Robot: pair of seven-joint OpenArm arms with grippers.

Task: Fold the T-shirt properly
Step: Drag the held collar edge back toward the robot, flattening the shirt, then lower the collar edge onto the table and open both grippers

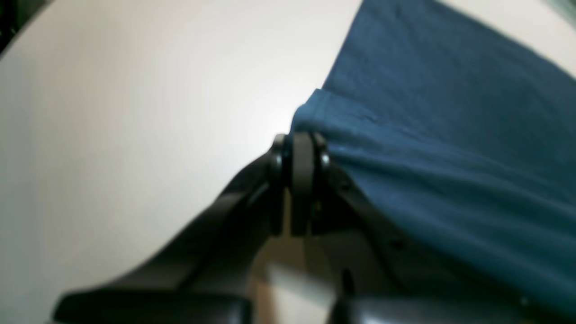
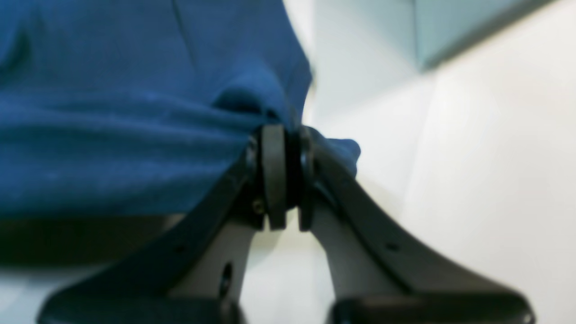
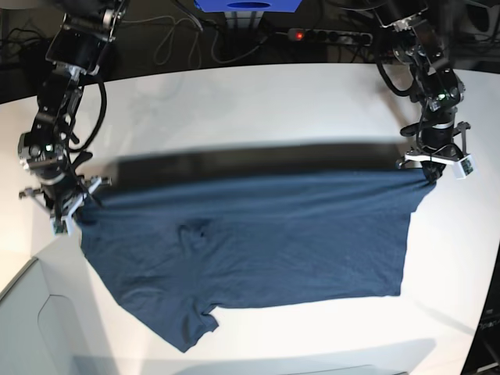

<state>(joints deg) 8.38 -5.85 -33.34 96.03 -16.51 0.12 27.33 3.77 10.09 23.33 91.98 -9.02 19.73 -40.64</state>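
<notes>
White desk (image 3: 258, 94) fills the base view, a red-lit power strip (image 3: 328, 34) behind it, with no writing readable anywhere. At that view's left the right tool (image 3: 69, 209) is pressed together on one corner of the T-shirt (image 3: 250, 242). The navy cloth stretches across to the left tool (image 3: 432, 170), which pinches its other corner, while the lower part drapes on the desk.

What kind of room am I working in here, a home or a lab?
Most likely a lab or robot workbench, not a home: a bare white table, loose cables and a power strip behind it, and two arms holding up the T-shirt.
</notes>
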